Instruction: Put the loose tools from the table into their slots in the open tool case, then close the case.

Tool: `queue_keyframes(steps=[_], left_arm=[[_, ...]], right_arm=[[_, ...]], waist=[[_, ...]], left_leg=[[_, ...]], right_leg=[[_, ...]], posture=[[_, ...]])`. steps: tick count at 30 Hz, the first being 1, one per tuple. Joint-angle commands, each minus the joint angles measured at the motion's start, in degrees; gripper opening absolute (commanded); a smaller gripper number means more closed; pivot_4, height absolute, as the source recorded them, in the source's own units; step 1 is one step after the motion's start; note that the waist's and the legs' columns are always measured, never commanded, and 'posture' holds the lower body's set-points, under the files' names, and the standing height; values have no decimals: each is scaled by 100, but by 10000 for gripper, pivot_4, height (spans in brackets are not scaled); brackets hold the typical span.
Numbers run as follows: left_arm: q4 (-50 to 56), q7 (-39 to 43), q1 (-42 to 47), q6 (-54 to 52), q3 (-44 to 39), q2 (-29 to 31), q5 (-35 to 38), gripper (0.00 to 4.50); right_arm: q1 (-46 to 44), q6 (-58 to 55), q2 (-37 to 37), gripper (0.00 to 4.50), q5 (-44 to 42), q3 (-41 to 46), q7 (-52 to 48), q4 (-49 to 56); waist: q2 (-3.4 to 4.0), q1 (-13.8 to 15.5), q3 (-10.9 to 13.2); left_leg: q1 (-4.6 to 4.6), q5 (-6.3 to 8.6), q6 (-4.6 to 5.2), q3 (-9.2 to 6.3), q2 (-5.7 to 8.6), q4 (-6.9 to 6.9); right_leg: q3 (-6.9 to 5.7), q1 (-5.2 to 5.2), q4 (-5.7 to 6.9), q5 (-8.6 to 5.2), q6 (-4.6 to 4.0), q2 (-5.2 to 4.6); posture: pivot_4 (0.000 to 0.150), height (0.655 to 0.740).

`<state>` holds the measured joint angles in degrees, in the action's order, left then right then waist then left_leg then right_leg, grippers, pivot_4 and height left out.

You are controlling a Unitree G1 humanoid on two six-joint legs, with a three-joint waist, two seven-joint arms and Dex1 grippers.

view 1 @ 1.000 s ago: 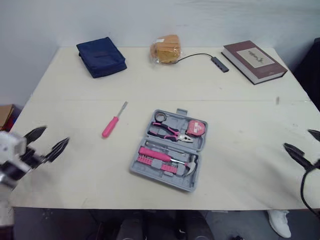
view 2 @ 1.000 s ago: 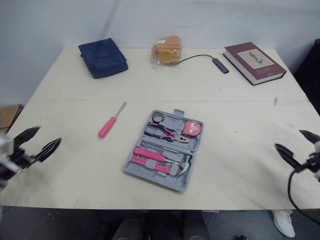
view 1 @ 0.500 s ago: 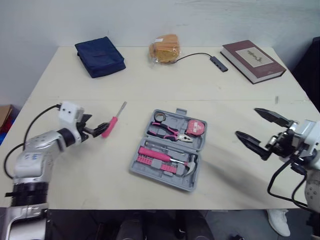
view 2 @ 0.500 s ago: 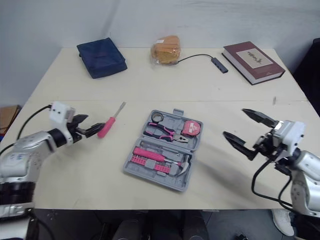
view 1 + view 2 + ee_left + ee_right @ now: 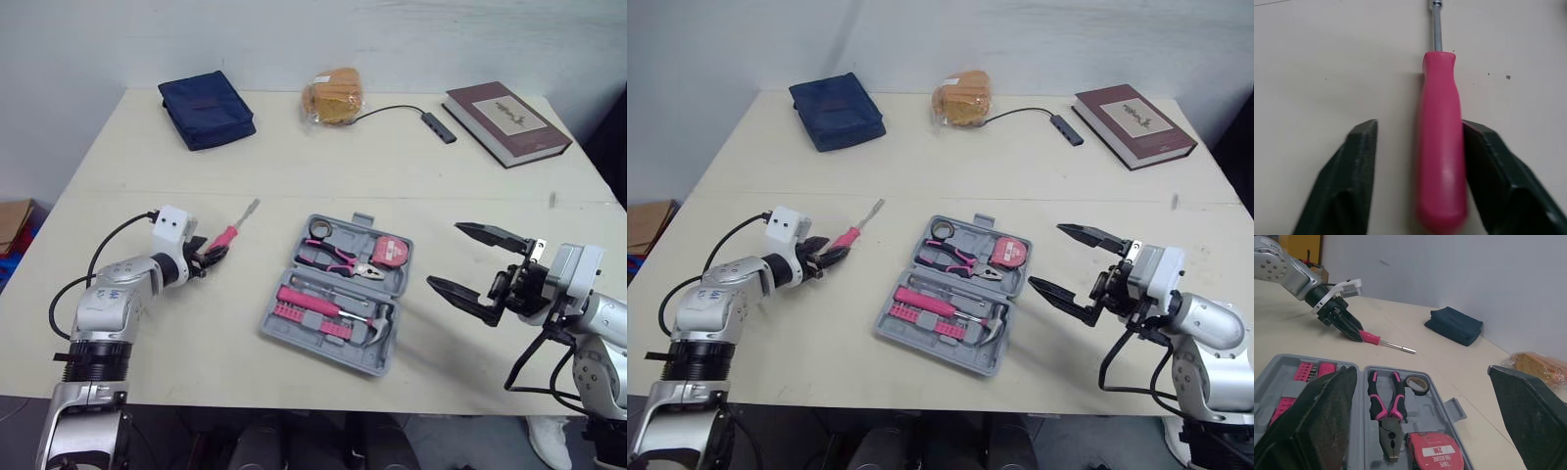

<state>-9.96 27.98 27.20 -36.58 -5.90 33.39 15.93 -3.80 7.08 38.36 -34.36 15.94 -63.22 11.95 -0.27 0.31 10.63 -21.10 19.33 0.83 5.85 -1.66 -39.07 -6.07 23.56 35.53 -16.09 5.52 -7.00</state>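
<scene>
The pink-handled screwdriver (image 5: 227,235) lies on the table left of the open grey tool case (image 5: 323,350), which holds pliers, a tape measure, a hammer and pink bits. My left gripper (image 5: 211,255) is down at the handle's end. In the left wrist view the handle (image 5: 1442,147) lies between the two fingers: one finger (image 5: 1488,166) touches it and the other (image 5: 1352,166) stands a gap away, so the jaws are open. My right gripper (image 5: 443,256) hovers wide open and empty just right of the case.
Along the far edge lie a navy pouch (image 5: 206,110), a bagged bread roll (image 5: 333,96), a cabled USB hub (image 5: 438,127) and a maroon book (image 5: 506,122). A cardboard box (image 5: 12,220) sits on the floor beyond the table's left side.
My left arm came in from the table's near-left edge to the screwdriver, and its fingers narrowed around the handle. My right arm came in from the right to beside the case, still open.
</scene>
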Motion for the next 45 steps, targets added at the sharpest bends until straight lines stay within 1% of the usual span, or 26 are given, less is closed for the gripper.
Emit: queue_keyframes(steps=[1, 3, 7, 11, 13, 15, 17, 19, 24, 27, 34, 45], left_arm=[[-167, 177, 110, 344, 29, -57, -72, 6355], [-223, 280, 152, 621, -52, -88, -50, 5984], [262, 1388, 138, 1704, -235, -40, 417, 5984], [688, 2660, 105, 2612, 41, 198, 545, 5984], [860, 3030, 90, 2831, 141, 239, 611, 5984], [1332, 3863, 80, 2877, 610, 532, 604, 5984], [1665, 4447, 99, 2977, 1187, 823, 302, 5984], [1831, 4542, 98, 2973, 1487, 875, 133, 5984], [2359, 4608, 155, 2281, 2111, 1049, -216, 5984], [2473, 4598, 227, 2048, 2358, 1123, -454, 5984], [2191, 4464, 352, 2476, 2602, 963, -971, 5984], [1892, 4734, 506, 2861, 2693, 915, -1050, 5984]], right_arm=[[106, 85, 74, 45000, -24, 34, -153, 289], [158, 97, 118, 45000, -15, 36, -236, 354], [310, -216, 266, 45000, -262, 149, -231, 817], [557, -234, 436, 45000, -180, 224, -404, 854], [608, -213, 482, 45000, -164, 244, -444, 833], [726, -169, 657, 45000, -45, 240, -646, 822], [850, -196, 815, 45000, -24, 255, -802, 870], [951, -267, 888, 45000, -61, 261, -837, 914], [1171, -375, 895, 45000, -82, 269, -767, 1040], [1276, -434, 861, 45000, -62, 254, -686, 1132], [1496, -443, 776, 45000, 37, 200, -573, 1172], [1600, -376, 692, 45000, 155, 167, -516, 1140]], waist=[[0, 24, 0], [0, 50, 0], [-2, 90, 1], [-2, 100, 1], [-2, 100, 1], [-2, 100, 1], [-2, 99, 1], [-1, 103, 1], [-3, 92, 2], [-3, 93, 2], [-3, 110, 2], [-3, 106, 2]], left_leg=[[0, 0, 0, 0, 0, 0], [0, 0, 0, 1, 0, 0], [-9, 0, 0, 2, -2, -1], [-8, 0, 0, 2, -3, -1], [-7, 0, 0, 4, -3, -2], [-3, 1, 1, 5, -3, -2], [-6, 1, 2, 5, -4, -3], [-5, 2, 3, 7, -8, -3], [-4, 2, 4, 6, -10, -6], [-3, 2, 4, 7, -12, -5], [-6, 3, 6, 5, -11, -6], [-4, 3, 7, 5, -12, -7]], right_leg=[[0, 0, 0, 0, 0, 1], [0, 1, 0, 0, 0, 2], [-1, 7, -1, 0, 0, 4], [-2, 5, -5, 0, 0, 7], [0, 4, -6, 0, 0, 11], [2, 2, -6, 0, 0, 13], [2, 3, -8, 0, 0, 20], [5, 2, -10, 0, 0, 26], [11, 2, -12, 0, -1, 33], [13, 3, -13, -1, -2, 36], [12, 2, -37, -1, -3, 35], [12, 2, -34, -1, -2, 36]], posture=[[1500, 7400], [1500, 7400], [1500, 7400], [1500, 7400], [1500, 7400], [1500, 7400], [1500, 7400], [1500, 7400], [1500, 7400], [1500, 7400], [1500, 7400], [1500, 7400]])
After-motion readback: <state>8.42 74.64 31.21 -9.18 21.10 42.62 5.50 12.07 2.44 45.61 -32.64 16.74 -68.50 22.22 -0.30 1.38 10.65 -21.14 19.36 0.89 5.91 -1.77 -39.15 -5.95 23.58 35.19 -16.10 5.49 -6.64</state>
